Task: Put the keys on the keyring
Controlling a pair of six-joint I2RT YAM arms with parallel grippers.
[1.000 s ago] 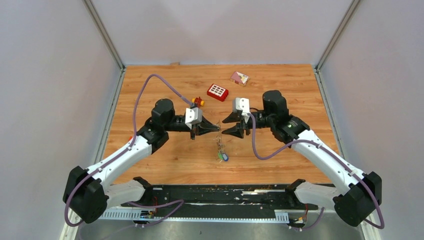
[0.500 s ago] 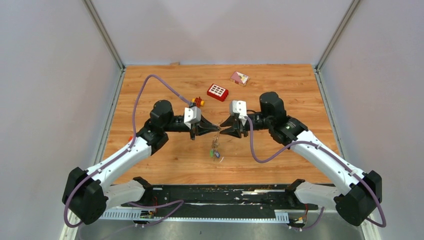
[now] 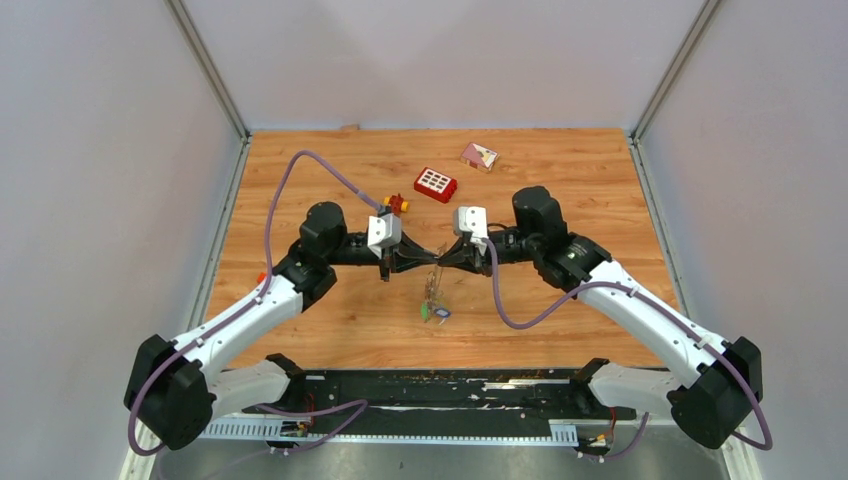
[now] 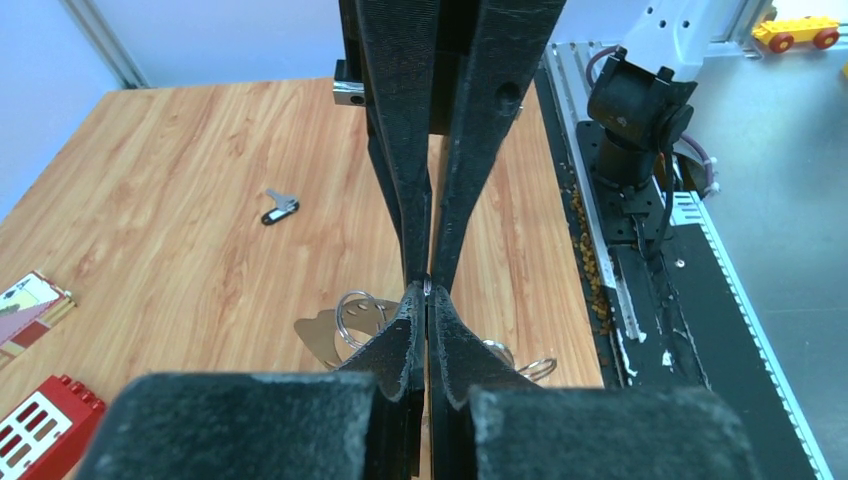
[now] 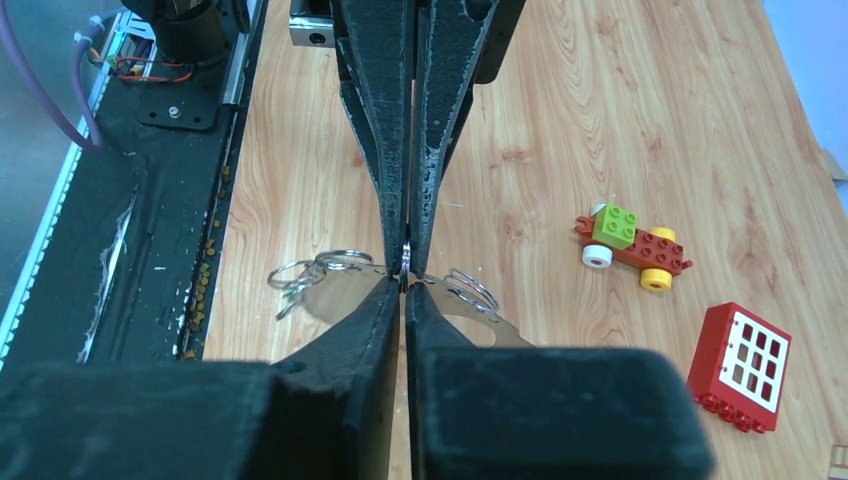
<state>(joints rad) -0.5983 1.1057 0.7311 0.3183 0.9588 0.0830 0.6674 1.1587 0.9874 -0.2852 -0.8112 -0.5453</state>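
Observation:
The keyring [image 3: 435, 272] is a thin grey hoop that hangs edge-on between my two grippers, above the table. My left gripper [image 3: 432, 256] and right gripper [image 3: 444, 256] meet tip to tip, both shut on the hoop's top. A sliver of its wire [image 4: 428, 285] shows between the tips in the left wrist view, and it also shows in the right wrist view [image 5: 406, 258]. Keys with green and blue tags [image 3: 433, 311] dangle at the hoop's bottom, along with small split rings [image 5: 345, 261]. A loose black-headed key [image 4: 280, 207] lies on the table further off.
A red-yellow-green block toy [image 3: 396, 204] stands behind the left gripper. A red brick with white squares [image 3: 436, 184] and a pink card [image 3: 479, 156] lie further back. A small red cube [image 3: 263, 276] sits by the left arm. A black rail [image 3: 440, 385] runs along the near edge.
My right gripper was open a second ago. It has moved left and shut on the keyring's top, opposite the left gripper. The hanging keys have swung slightly left.

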